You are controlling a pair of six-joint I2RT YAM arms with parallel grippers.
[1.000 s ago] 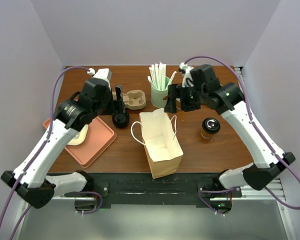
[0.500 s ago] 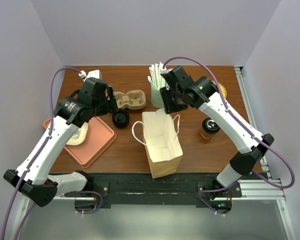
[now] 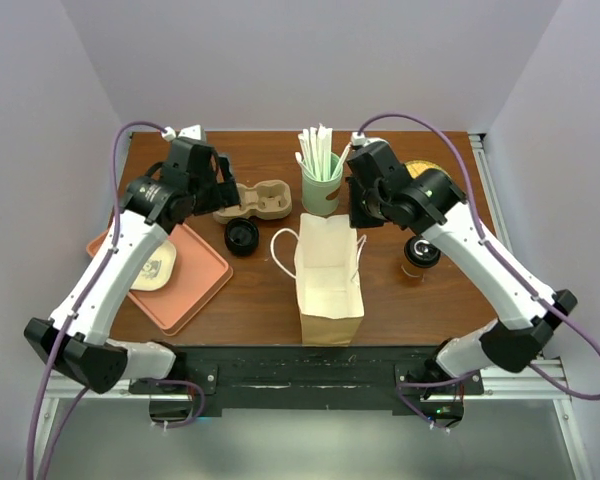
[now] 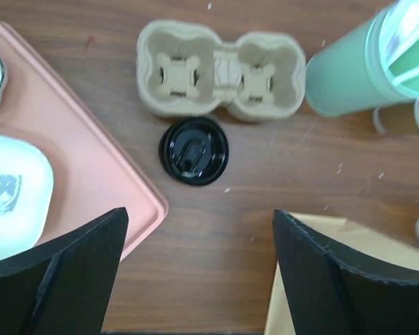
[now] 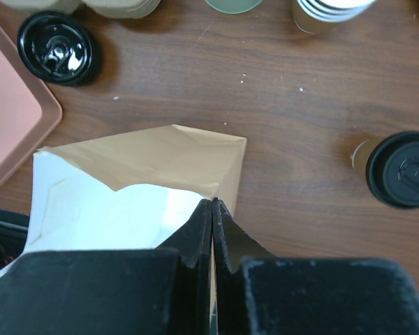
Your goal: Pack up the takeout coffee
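Note:
The takeout coffee (image 3: 421, 254), a small brown cup with a black lid, stands on the table right of the paper bag (image 3: 330, 280); the right wrist view has it at the right edge (image 5: 403, 169). My right gripper (image 3: 359, 216) is shut on the bag's rim (image 5: 146, 167), jaws pinched together (image 5: 212, 202) at the right corner of its open mouth. My left gripper (image 3: 212, 184) hovers open over bare wood (image 4: 199, 213), near a loose black lid (image 4: 193, 151), holding nothing.
A pulp cup carrier (image 3: 260, 200) and a green cup of straws (image 3: 321, 185) stand behind the bag. The loose black lid (image 3: 242, 236) lies left of the bag. A pink tray (image 3: 195, 280) with white items fills the left. Stacked white-topped cups (image 5: 328, 8) stand at the back.
My right gripper closed onto the bag's rim and the bag swung round, straighter. The left arm drew back and left, still open.

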